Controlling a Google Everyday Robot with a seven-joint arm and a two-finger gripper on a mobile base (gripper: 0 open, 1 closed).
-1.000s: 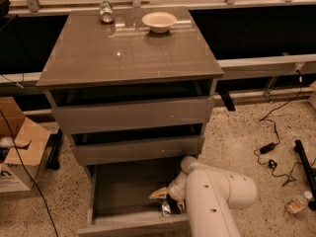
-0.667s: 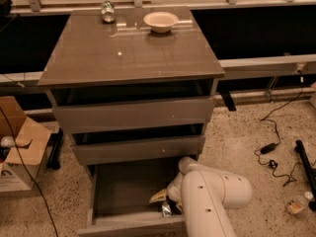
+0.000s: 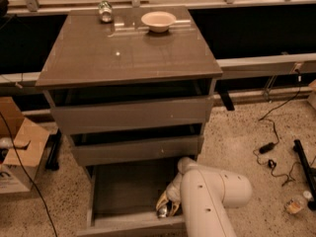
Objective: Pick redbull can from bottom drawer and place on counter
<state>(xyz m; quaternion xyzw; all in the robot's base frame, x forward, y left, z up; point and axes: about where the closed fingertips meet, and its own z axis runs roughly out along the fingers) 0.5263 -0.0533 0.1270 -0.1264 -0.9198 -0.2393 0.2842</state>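
The bottom drawer is pulled open below the two drawers above it. The redbull can, small and shiny, stands near the drawer's front right corner. My gripper is down inside the drawer, right at the can, with its yellowish tips on either side of it. My white arm reaches in from the lower right and hides the drawer's right side. The counter is the glossy grey-brown top of the cabinet.
A stubby greenish-silver can and a pale bowl stand at the back of the counter. A cardboard box sits on the floor at left. Cables and a small bottle lie on the floor at right.
My arm and gripper have shifted slightly lower and closer onto the can in the drawer. The can has shifted slightly; the drawers and the counter items have not moved.
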